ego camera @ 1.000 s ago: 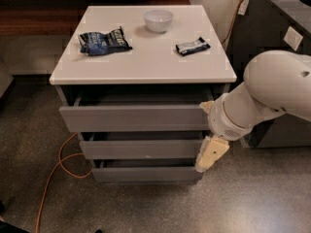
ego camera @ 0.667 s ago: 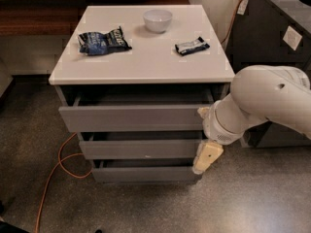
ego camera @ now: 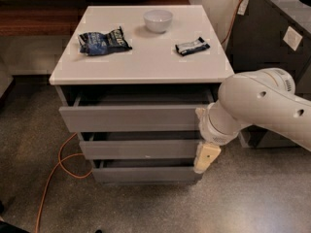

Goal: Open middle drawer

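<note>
The middle drawer (ego camera: 138,148) is a low grey handleless front with a tiny white speck near its lower edge, set between a taller top drawer front (ego camera: 131,118) and a narrower bottom one (ego camera: 143,174). All three fronts stand out a little from the cabinet, with dark gaps above them. My gripper (ego camera: 206,158), cream-coloured on a thick white arm, hangs at the right end of the middle drawer front, close against the cabinet's right front corner. Its tip points down.
On the white cabinet top (ego camera: 146,62) lie a blue snack bag (ego camera: 103,41), a white bowl (ego camera: 158,20) and a dark bar wrapper (ego camera: 193,46). An orange cable (ego camera: 56,176) runs over the floor at the left. A dark cabinet (ego camera: 269,38) stands at the right.
The arm has shifted left and slightly down, bringing the gripper closer in against the right end of the middle drawer. The drawers look unchanged.
</note>
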Robot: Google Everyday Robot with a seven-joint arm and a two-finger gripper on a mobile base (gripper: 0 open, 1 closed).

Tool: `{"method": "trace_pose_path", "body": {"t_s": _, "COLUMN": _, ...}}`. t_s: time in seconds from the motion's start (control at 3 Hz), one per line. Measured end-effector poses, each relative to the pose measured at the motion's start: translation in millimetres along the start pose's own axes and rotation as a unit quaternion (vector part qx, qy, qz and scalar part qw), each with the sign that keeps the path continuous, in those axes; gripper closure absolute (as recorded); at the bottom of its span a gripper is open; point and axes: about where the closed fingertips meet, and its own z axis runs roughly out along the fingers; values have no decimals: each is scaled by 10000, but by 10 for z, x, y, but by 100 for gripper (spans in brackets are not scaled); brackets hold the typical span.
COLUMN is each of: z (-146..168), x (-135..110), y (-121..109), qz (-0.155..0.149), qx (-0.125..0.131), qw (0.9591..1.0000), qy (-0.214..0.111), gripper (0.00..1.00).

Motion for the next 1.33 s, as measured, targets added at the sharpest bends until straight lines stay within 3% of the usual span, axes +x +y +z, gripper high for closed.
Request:
{"method": "trace_pose_path", "body": {"t_s": 0.33, "z": 108, "x": 68, "y": -40, "qz": -35, "qx": 36, "qw": 9997, "qy": 229, "gripper": 0}}
{"method": "trace_pose_path", "body": {"t_s": 0.67, "z": 632, "x": 189, "y": -117, "qz": -113, "qx": -179, "qw": 9997, "qy": 79, "gripper": 0}}
{"method": "trace_pose_path", "body": {"t_s": 1.33, "z": 1326, "x": 119, "y": -1, "qz": -572, "qx": -612, "qw": 9959, "qy": -333, "gripper": 0}}
